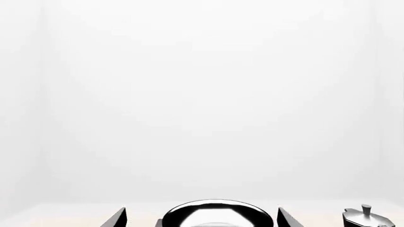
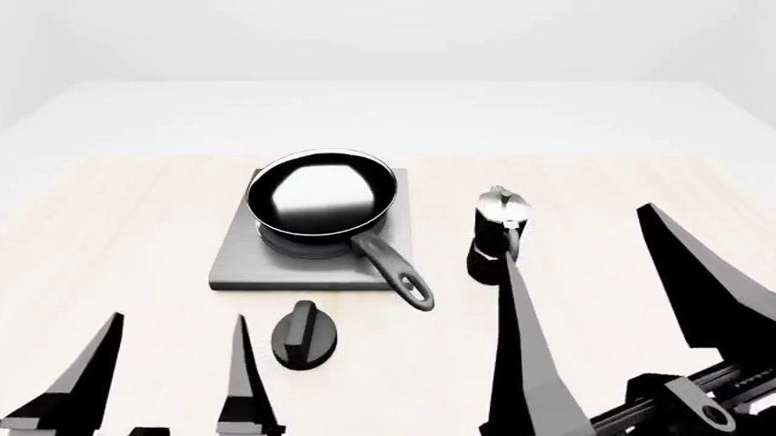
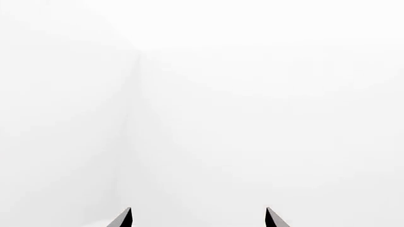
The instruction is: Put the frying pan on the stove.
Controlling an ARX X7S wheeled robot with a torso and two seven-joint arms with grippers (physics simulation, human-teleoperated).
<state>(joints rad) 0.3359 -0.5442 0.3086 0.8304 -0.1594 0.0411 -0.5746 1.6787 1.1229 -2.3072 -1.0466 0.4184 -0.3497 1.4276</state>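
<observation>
Both claws open, empty, above near edge of desk: left claw near knob, right claw raised beside moka pot. Frying pan sitting on stove, handle overhanging front edge, right of knob.

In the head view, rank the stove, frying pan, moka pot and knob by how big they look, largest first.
1. stove, the widest footprint.
2. frying pan, slightly narrower than the slab, though its handle overhangs the front edge.
3. moka pot.
4. knob, unsure against the moka pot: they look close in size and the knob sits nearer the camera.
</observation>
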